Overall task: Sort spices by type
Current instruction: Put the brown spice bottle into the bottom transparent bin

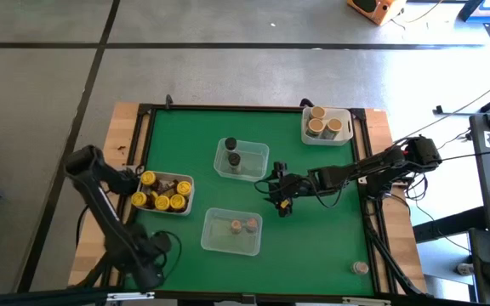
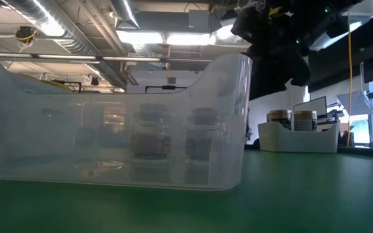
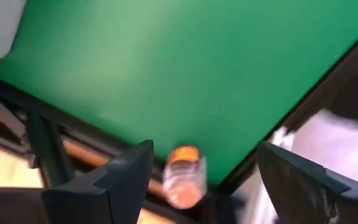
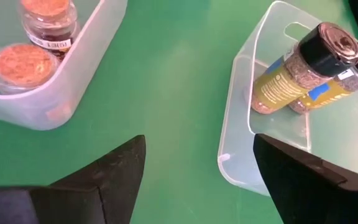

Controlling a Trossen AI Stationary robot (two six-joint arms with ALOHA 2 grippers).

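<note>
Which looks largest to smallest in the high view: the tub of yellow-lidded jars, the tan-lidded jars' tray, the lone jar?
1. Tub of yellow-lidded jars and tan-lidded jars' tray: footprints look alike, so no ranking between them.
2. Lone jar at the table's near right corner: clearly smallest.

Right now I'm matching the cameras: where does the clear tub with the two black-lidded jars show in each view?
High view: clear plastic tub with two black-lidded spice jars, centre of the green mat.
Low view: cannot tell.
Left wrist view: not in it.
Right wrist view: same tub, beyond the open right fingers.
Shared landmark: the green mat.
</note>
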